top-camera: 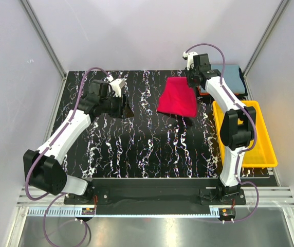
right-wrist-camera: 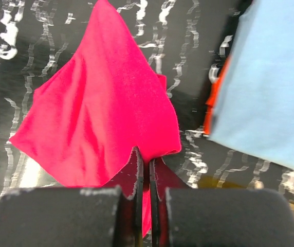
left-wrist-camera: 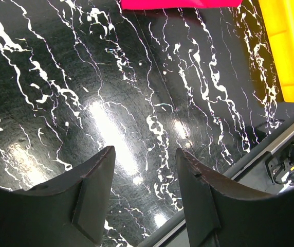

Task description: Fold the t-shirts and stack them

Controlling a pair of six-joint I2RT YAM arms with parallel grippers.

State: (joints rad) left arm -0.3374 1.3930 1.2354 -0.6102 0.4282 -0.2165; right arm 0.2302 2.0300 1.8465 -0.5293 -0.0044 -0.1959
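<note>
While I watched, right gripper [right-wrist-camera: 146, 172] pinched the red t-shirt [right-wrist-camera: 100, 113] tight | left gripper [left-wrist-camera: 144, 172] hung half-spread, empty, above table [left-wrist-camera: 75, 77] | grey-blue t-shirt [right-wrist-camera: 270, 87] lay at 2 o'clock of red.

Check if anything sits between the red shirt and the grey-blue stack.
A piece of orange cloth does, at the edge of the grey-blue t-shirt. The right gripper is shut on the red t-shirt; bare table and the orange cloth separate it from the grey-blue t-shirt.

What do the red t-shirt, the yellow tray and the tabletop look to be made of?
The red t-shirt: soft matte cloth, likely cotton knit; it drapes in folds. The yellow tray: rigid, smooth, apparently plastic, with a moulded rim. The tabletop: hard glossy black surface with white marble-like veins, reflecting lights; stone or printed laminate, cannot tell.
</note>
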